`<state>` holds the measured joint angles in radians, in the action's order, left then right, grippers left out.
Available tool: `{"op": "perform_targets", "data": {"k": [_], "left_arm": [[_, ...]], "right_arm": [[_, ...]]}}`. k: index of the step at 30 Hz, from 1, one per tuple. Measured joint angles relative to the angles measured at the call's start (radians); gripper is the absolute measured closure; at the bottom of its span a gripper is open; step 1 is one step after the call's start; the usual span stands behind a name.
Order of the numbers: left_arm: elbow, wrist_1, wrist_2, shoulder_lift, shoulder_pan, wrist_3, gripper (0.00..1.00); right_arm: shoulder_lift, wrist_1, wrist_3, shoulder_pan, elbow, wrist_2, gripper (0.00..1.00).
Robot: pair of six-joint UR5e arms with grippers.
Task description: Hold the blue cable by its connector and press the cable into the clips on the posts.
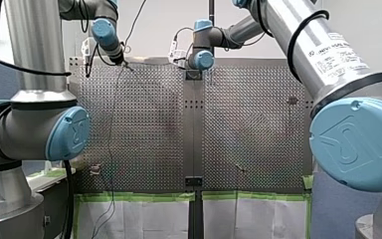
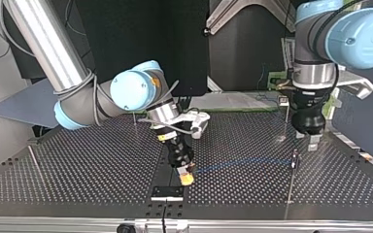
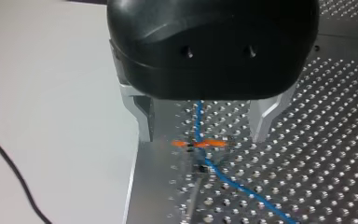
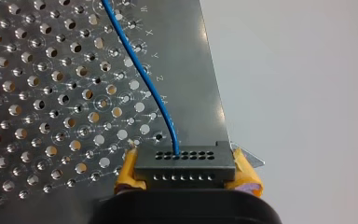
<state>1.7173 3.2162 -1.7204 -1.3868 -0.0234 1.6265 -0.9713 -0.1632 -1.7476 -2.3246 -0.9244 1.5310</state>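
Two yellow pads (image 4: 127,171) of my right gripper (image 4: 186,173) are clamped on the short ends of a dark grey rectangular connector (image 4: 185,161) with rows of small holes. The thin blue cable (image 4: 140,65) leaves one hole in the row farther from the gripper. From there it curves away over the perforated metal table (image 4: 37,93), close to the table's edge. In the top view the cable runs low over the table from that gripper towards a thin upright post (image 2: 295,160), with my black left gripper (image 2: 312,141) near the post.

In the left wrist view the left gripper's bare metal fingers (image 3: 144,116) stand apart and hold nothing. The cable passes between them and, just ahead of them, crosses a small orange clip (image 3: 200,144). I cannot tell whether the cable is seated in the clip or only lies across it.

The connector hold looks done, and the step in hand appears to be pressing the cable in at this clip. The next move probably calls for my left gripper to bear straight down on the cable at the clip. Meanwhile my right gripper should keep the line lightly taut without dragging it off the clip.
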Motion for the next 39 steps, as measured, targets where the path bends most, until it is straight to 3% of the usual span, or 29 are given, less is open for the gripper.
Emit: {"op": "perform_targets", "data": {"k": [13,39], "left_arm": [[-0.009,-0.020,-0.006,0.005,0.000,-0.033,0.00],[-0.009,0.002,0.002,0.000,-0.016,-0.024,0.00]], "right_arm": [[0.001,-0.001,0.001,0.002,-0.010,0.000,1.00],[0.001,-0.003,0.002,0.003,-0.012,0.000,1.00]]}}
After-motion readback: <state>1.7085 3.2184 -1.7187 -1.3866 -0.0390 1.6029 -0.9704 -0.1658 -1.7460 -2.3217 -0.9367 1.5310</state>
